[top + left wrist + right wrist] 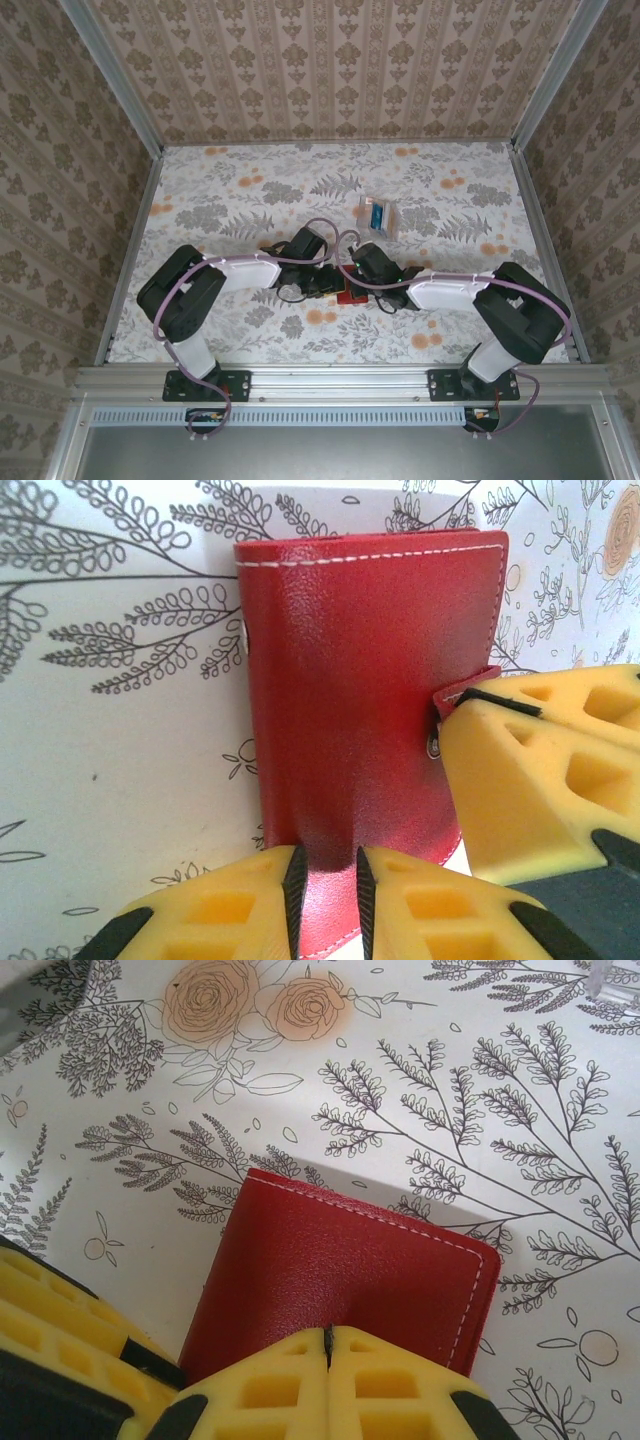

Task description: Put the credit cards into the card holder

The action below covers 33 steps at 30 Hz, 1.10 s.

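**A:** Card holder point(340, 730) first. Where does it lie?

**B:** On the flowered table point(230, 200), toward the near side. It is folded closed with its red cover up. The left arm point(240, 272) and the right arm point(445, 290) reach in to it from either side.

**A:** And the grips?

**B:** The left gripper point(328, 890) has its jaws drawn to a narrow slot, with nothing nipped between them. The right gripper point(328, 1345) has its pads pressed together, with only a hairline between, at the edge by the clasp tab point(465, 683). Whether the tab is caught in them I cannot tell.

**A:** The credit cards?

**B:** Something blue, likely a credit card point(375, 213), shows in the small clear box point(391, 223), farther back and well apart from the holder.

**A:** So how far along?

**B:** Barely begun, I'd judge. The holder is closed and neither gripper carries a card. Opening it, fetching the cards and sliding them into the pockets is all left to do.
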Each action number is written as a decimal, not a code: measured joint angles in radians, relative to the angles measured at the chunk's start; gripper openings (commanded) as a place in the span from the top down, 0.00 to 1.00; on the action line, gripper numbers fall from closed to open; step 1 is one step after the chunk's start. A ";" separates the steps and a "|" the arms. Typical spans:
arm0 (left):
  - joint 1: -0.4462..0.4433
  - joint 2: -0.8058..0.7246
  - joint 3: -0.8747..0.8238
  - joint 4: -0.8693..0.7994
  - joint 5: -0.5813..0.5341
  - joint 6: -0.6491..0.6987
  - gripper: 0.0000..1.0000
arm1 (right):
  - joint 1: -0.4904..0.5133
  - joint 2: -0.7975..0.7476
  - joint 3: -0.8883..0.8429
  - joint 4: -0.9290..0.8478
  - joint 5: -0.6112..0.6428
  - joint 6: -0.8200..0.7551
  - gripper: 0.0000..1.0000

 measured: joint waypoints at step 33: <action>0.000 0.000 -0.002 -0.005 -0.009 0.000 0.76 | 0.031 -0.017 -0.091 0.147 0.021 -0.022 1.00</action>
